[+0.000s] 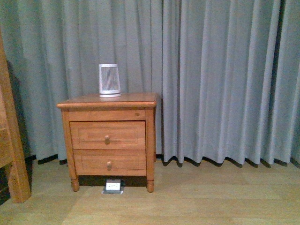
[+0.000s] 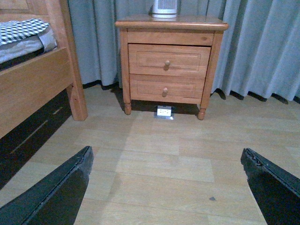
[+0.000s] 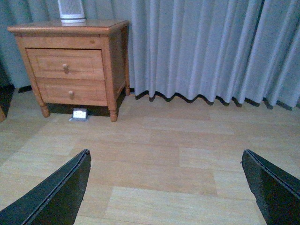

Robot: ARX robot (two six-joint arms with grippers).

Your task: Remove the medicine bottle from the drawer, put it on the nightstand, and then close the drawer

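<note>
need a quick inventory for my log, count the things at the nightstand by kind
nightstand: 1
drawers, both shut: 2
drawer knobs: 2
white slatted device on top: 1
socket plate on the floor: 1
total: 7

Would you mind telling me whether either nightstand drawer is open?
No, the upper drawer and the lower drawer both sit flush in the nightstand.

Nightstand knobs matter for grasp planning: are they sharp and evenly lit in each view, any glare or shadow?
Front view: dim, slightly soft, but upper knob and lower knob show; dark shadow beneath the nightstand. Left wrist view: brighter, knobs crisp, no glare. Right wrist view: knobs small yet distinct.
</note>
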